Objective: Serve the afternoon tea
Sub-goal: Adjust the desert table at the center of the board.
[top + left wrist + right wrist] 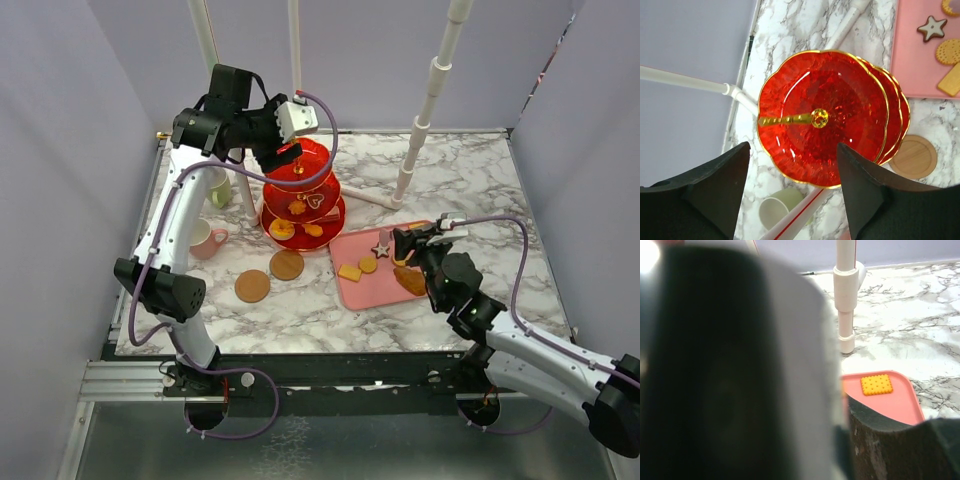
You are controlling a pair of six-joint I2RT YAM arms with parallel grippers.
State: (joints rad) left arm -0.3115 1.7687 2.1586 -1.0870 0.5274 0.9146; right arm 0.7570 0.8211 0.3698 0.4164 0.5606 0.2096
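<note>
The red three-tier stand [303, 196] sits toward the back left of the marble worktop [470, 180], its gold finial [819, 118] pointing straight up, seen at a slant by the left wrist camera. A few small pastries [297, 209] lie on its lower two tiers. The left hand [284, 152] hangs directly above the top tier with its black fingers [715, 195] spread apart and nothing between them. Just left of the stand is the pale green mug [220, 190], with the pink mug [204, 238] a little nearer. Two brown coasters [287, 265] lie side by side in front of the stand. To the right a pink tray [375, 290] holds a star cookie [381, 247] and several biscuits, among them a yellow square cracker [876, 384]. The right hand [408, 250] is well above this tray and its brown oval biscuit [411, 281]. Its own camera is mostly blocked by a blurred dark shape, so I cannot tell whether it grips anything.
</note>
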